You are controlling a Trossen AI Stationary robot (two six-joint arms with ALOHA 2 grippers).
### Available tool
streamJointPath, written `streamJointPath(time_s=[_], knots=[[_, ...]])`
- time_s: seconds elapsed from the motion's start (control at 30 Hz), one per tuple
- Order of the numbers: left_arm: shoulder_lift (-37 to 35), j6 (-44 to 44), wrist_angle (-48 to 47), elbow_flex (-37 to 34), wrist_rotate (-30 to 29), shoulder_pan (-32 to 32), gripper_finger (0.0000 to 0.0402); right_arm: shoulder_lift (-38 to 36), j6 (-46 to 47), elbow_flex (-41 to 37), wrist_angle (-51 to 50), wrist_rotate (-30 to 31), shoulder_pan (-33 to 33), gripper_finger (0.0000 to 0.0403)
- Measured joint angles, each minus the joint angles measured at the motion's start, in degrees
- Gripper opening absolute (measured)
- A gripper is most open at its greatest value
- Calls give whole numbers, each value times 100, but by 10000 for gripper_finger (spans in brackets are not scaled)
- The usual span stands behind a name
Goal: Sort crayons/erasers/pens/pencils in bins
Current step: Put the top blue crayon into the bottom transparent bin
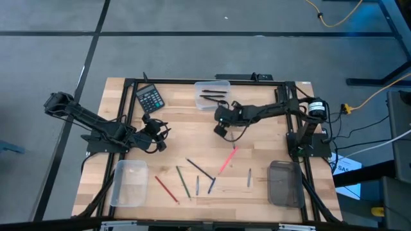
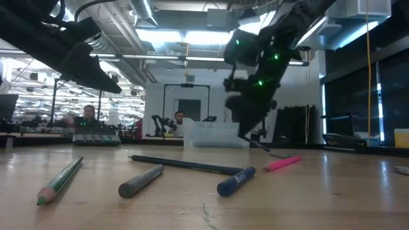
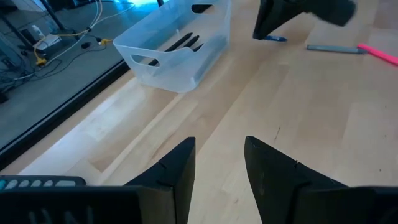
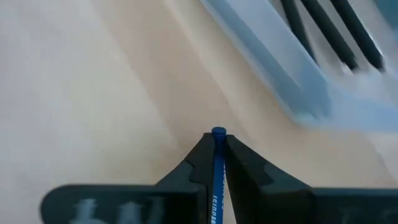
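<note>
Grey floor (image 1: pixel 192 51) crossed by dark seams surrounds the wooden table (image 1: pixel 180 138); ceiling lights (image 2: pixel 185 35) glow above the workshop.

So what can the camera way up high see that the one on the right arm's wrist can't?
Only the high view shows the calculator, the left gripper waiting near it, the loose sticks on the table, and the other two bins. Only the right wrist view shows that the right gripper pinches a blue pen. Both show the clear bin with dark sticks inside.
</note>
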Motion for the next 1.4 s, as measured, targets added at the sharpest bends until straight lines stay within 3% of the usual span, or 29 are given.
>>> streamJointPath(time_s=[0.27, 0.47, 0.63, 1.0, 1.2, 1.4], knots=[[0, -97, 0, 0, 44, -9, 133, -9, -248, 659, 546, 36, 737, 37], [0, -121, 225, 0, 184, -9, 133, -9, -1149, 782, 2526, 119, 1106, 37], [0, -109, 352, 0, 184, -9, 133, -9, -1988, 688, 4129, -588, 1112, 37], [0, 55, 688, -2, 161, -165, 133, 674, -2171, 687, 6174, -2035, 1014, 37], [3, 237, 781, -2, 160, -243, 133, 1134, -2222, 683, 6971, -2297, 1003, 37], [313, 553, 1066, -2, 179, -198, 133, 1180, -2236, 683, 7145, -2354, 889, 37]])
